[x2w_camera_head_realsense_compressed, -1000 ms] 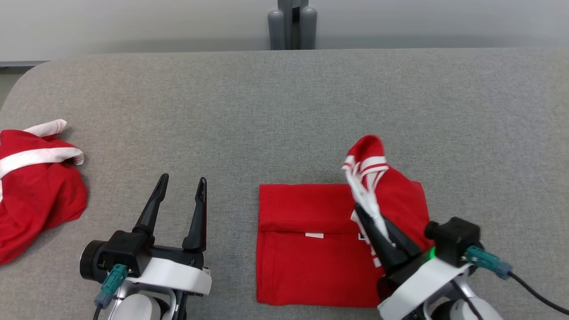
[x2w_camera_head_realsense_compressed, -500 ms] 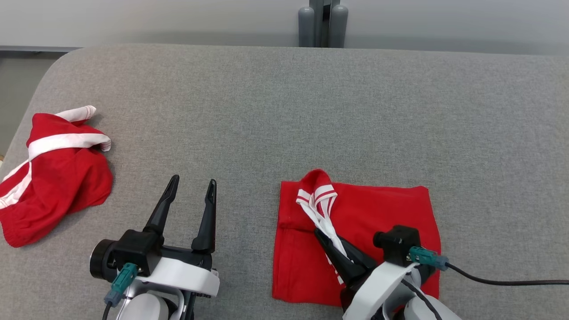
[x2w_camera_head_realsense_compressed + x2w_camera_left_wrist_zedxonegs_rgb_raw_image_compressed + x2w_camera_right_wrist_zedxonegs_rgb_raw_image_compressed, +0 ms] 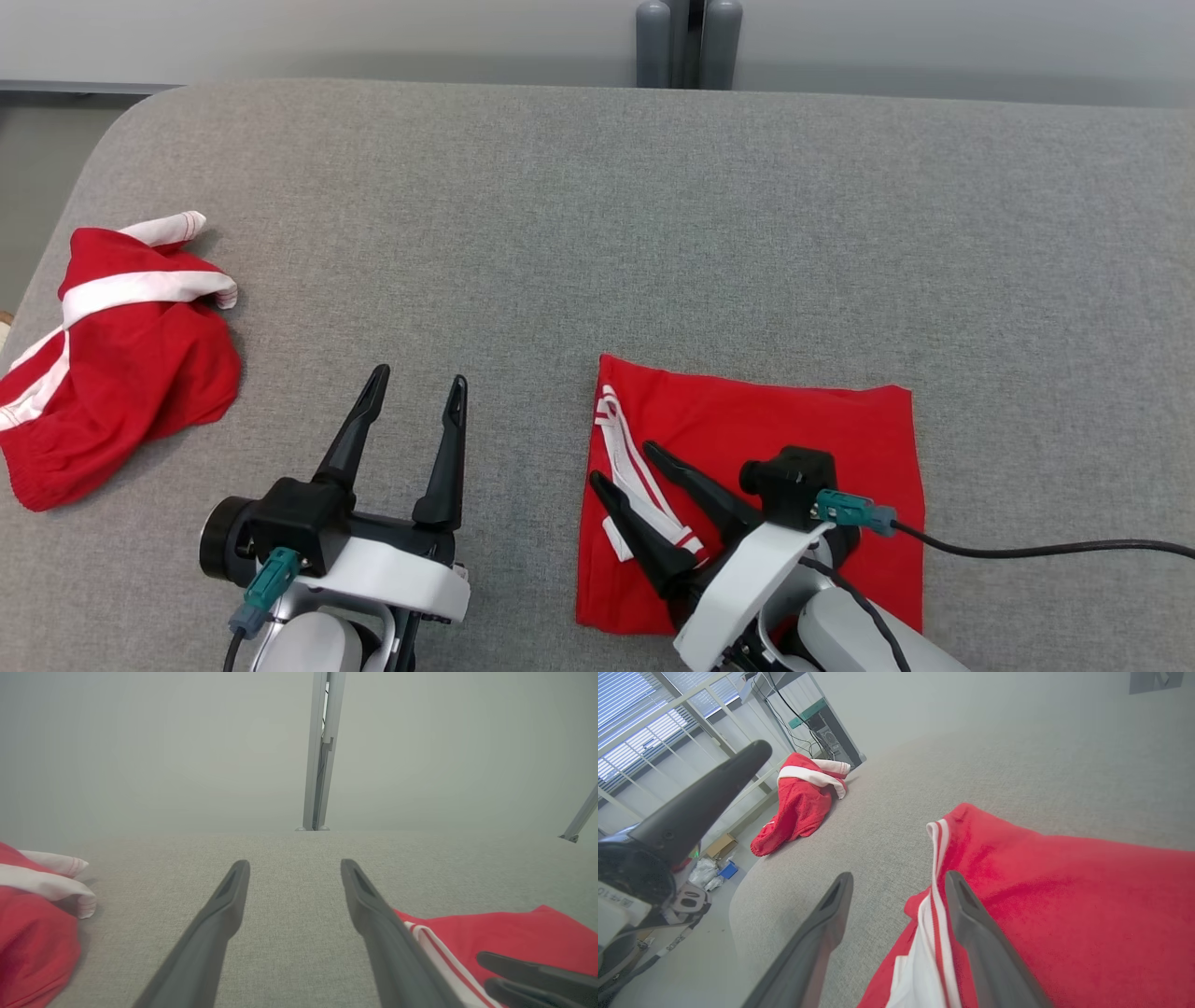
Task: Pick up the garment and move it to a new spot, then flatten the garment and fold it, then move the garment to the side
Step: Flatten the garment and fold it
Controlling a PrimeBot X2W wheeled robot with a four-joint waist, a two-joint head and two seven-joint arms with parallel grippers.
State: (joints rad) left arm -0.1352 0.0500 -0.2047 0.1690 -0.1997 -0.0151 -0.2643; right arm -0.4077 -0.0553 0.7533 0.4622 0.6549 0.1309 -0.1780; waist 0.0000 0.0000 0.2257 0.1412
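Now the right gripper (image 3: 622, 464) stands with its fingers spread wide over the left part of the garment (image 3: 794, 420). A second back they pinch the white-striped hem (image 3: 616, 439) and hold it lifted above the garment's left part. That hem now lies flat along the garment's left edge, and in the right wrist view it runs between the two open fingers, free of both. The camera has swung meanwhile, so the table's apparent shift is no move of the cloth.

By my reading the fold is laid: the garment rests as a neat red rectangle on the grey table (image 3: 597, 215).

Left of the garment, just beside it, the left gripper (image 3: 419, 376) hovers with its fingers parted and nothing between them, as before. Well to the garment's left sits a second garment (image 3: 131, 373), crumpled, red with white bands. It takes up that side. A black cable (image 3: 1027, 551) trails from the right wrist across the garment's right edge. It could drag the corner, and the open fingers may catch the loose hem as they withdraw.
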